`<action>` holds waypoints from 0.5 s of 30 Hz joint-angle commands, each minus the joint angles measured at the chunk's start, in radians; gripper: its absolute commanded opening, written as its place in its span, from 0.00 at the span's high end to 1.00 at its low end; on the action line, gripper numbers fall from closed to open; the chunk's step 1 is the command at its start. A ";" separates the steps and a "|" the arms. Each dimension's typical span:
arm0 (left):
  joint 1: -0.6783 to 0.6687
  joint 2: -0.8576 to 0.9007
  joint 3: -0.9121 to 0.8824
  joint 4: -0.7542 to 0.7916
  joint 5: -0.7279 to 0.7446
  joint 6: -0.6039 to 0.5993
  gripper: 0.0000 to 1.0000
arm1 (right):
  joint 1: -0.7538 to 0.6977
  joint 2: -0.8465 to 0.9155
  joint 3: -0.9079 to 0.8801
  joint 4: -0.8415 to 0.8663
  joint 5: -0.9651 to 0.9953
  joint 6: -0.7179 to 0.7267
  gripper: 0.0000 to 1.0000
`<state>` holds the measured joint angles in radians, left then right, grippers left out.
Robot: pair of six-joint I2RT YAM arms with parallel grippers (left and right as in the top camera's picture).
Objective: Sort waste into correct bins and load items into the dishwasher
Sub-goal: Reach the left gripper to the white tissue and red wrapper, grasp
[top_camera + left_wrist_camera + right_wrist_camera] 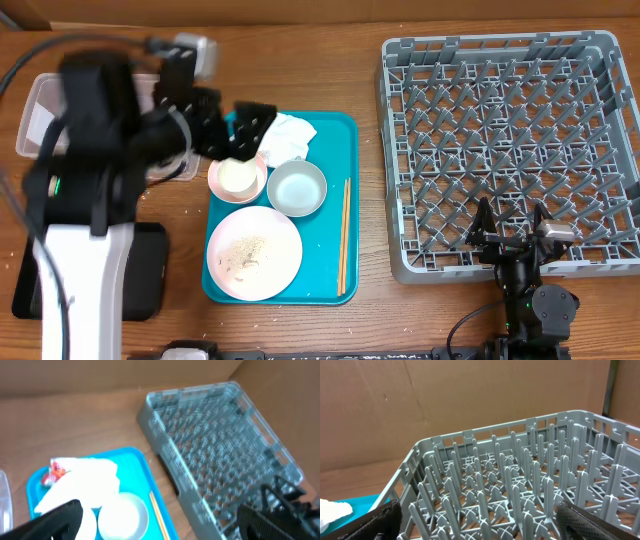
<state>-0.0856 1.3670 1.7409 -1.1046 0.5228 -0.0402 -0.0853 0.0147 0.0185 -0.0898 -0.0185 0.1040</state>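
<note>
A teal tray (330, 140) holds the crumpled white napkins (290, 135), a pale pink bowl (237, 178), a grey-green bowl (297, 187), a round plate (270, 270) with rice grains (243, 255) and wooden chopsticks (344, 235). My left gripper (232, 125) hovers open over the tray's far left corner, above the napkins (85, 480) and their red wrapper (52, 472), holding nothing. The grey-green bowl (122, 515) and the chopsticks (157, 515) lie to the right of the left gripper (160, 527). The right gripper (510, 225) stands open and empty at the near edge of the grey dish rack (510, 140), its pegs (520, 475) ahead of it.
A clear plastic tub (35, 110) sits at the far left, partly hidden by my left arm. A flat black tray (150, 285) lies at the near left beside the arm's white base. Brown cardboard walls (470, 395) close off the back.
</note>
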 commanded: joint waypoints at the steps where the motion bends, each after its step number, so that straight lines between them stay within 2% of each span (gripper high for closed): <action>1: -0.115 0.184 0.233 -0.159 -0.346 0.064 0.00 | -0.006 -0.010 -0.010 0.006 0.009 -0.004 0.00; 6: -0.207 0.344 0.286 -0.146 -0.386 0.064 0.00 | -0.006 -0.010 -0.010 0.006 0.009 -0.003 0.00; 15: -0.214 0.558 0.286 -0.078 -0.452 0.060 0.00 | -0.006 -0.010 -0.010 0.006 0.009 -0.003 0.00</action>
<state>-0.2970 1.8427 2.0041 -1.2083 0.1143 0.0036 -0.0856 0.0147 0.0185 -0.0898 -0.0181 0.1036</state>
